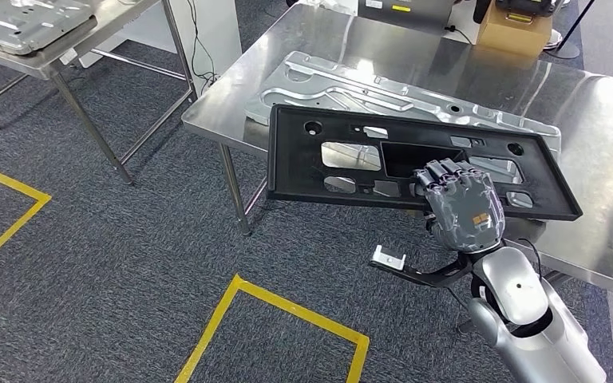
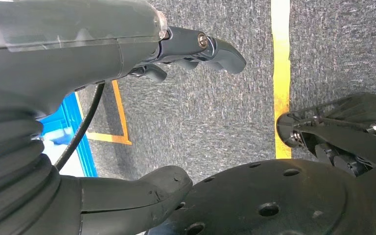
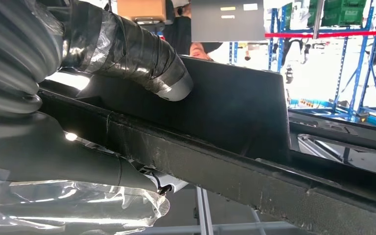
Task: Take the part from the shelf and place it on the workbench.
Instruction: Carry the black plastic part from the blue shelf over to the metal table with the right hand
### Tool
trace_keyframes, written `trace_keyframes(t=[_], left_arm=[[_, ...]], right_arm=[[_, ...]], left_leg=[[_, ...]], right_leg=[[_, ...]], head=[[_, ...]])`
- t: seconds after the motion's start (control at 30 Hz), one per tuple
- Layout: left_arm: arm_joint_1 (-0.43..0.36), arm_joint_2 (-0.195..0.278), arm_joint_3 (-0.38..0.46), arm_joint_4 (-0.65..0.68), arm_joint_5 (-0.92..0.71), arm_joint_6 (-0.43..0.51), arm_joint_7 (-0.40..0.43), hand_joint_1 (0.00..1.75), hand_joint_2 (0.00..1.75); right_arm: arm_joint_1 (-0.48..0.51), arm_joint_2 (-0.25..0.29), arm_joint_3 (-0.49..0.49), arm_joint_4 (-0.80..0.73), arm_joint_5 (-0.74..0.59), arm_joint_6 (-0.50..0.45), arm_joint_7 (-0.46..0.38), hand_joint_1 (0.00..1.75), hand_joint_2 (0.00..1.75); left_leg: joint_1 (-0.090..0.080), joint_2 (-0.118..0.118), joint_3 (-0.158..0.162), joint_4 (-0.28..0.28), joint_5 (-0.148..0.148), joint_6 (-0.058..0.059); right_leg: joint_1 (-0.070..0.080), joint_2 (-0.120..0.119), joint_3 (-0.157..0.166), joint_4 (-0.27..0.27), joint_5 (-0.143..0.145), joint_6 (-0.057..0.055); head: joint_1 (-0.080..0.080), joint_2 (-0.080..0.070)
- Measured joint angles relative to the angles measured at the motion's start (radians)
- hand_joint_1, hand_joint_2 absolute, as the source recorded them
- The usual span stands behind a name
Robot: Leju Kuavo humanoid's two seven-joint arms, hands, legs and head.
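Head view: my right hand point(image 1: 460, 209) grips the near long edge of the flat black plastic panel with cut-outs point(image 1: 351, 155), whose long axis runs crosswise beyond my fingers, over the steel tabletop point(image 1: 599, 120). My left hand point(image 2: 142, 68) hangs empty, fingers apart.

The right hand point(image 1: 461, 209) covers the panel's point(image 1: 351, 155) near rim at lower right; the bench point(image 1: 599, 144) ends just inside the right edge.

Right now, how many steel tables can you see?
2. One steel workbench lies ahead, under the silver panel and the black part held by the right hand; another table stands far left.
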Motion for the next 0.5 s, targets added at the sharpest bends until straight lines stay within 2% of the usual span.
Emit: trace_keyframes(t=[0.5], left_arm=[[0.000, 0.000, 0.000, 0.000, -0.001, -0.002, -0.007, 0.00, 1.75]], right_arm=[[0.000, 0.000, 0.012, 0.000, -0.005, 0.000, 0.000, 1.75, 1.75]], left_leg=[[0.000, 0.000, 0.001, -0.001, 0.001, -0.001]], right_leg=[[0.000, 0.000, 0.000, 0.000, 0.000, 0.000]], head=[[0.000, 0.000]])
